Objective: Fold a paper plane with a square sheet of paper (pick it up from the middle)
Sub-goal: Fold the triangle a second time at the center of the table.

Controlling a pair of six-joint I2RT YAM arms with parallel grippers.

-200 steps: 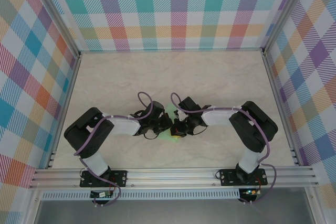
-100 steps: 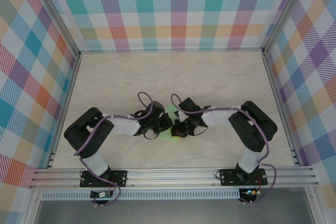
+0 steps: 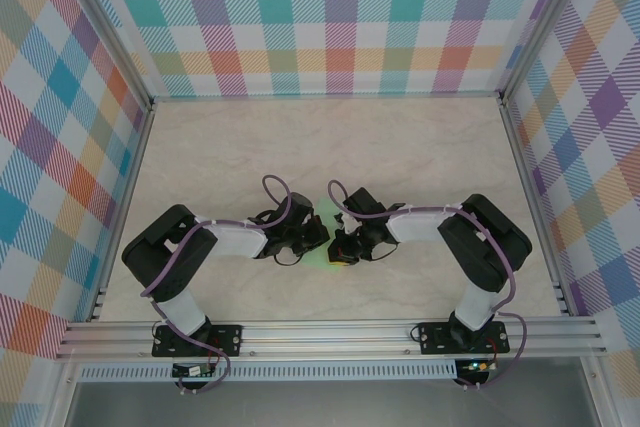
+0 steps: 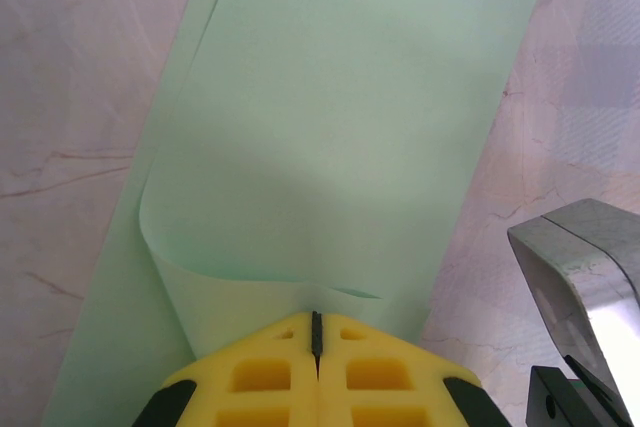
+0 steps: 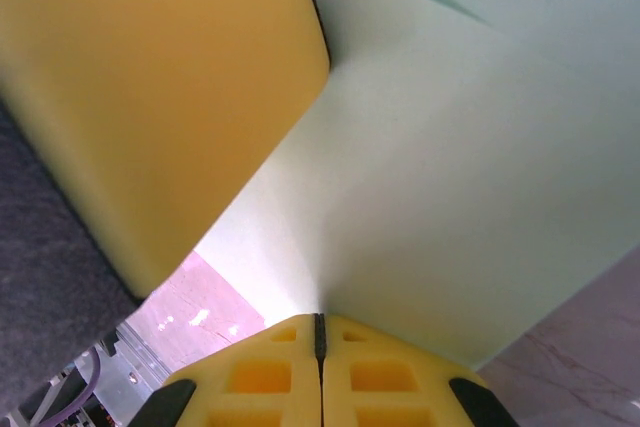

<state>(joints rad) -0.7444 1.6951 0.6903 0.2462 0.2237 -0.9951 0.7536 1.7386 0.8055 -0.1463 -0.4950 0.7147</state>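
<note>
The two wrist views together have the left gripper (image 4: pixel 316 321) and the right gripper (image 5: pixel 320 321) both pinched shut on the green paper (image 4: pixel 340 127), which is loosely curled rather than creased, so most folding seems undone.

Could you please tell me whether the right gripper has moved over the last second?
Yes, slightly: the right gripper has edged rightward, away from the left arm's base.

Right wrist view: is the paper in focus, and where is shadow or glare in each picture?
Right wrist view: paper soft and blurred, a washed-out pink patch at lower left. Left wrist view: paper sharper, a grey shadow across its curl. Top view: even light.
</note>
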